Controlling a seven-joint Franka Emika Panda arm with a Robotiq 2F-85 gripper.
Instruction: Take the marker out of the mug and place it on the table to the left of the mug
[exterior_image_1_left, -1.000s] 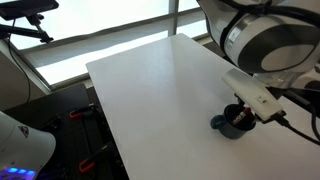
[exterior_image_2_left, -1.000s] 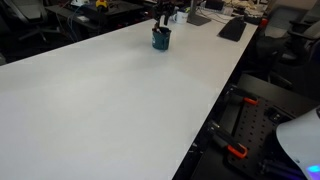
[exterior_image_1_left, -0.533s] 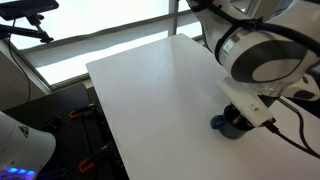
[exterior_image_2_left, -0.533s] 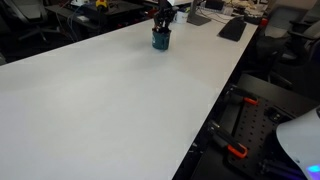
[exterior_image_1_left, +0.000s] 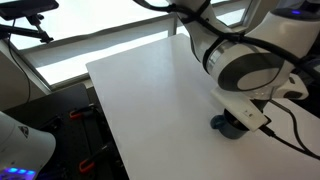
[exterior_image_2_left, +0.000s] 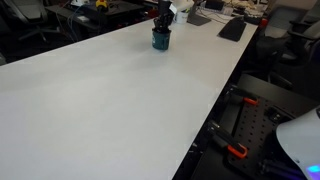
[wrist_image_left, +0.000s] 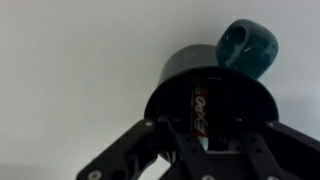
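Inside mug (wrist_image_left: 190, 65), marker (wrist_image_left: 203, 112) lies between spread jaws, both reaching over rim.

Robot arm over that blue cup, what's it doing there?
A robot arm hangs over a dark blue mug that sits on a big white table. A reddish marker is inside the mug and has not been taken out yet. The jaws are low at the mug's mouth, right by the marker, but I cannot tell whether they have closed on it.
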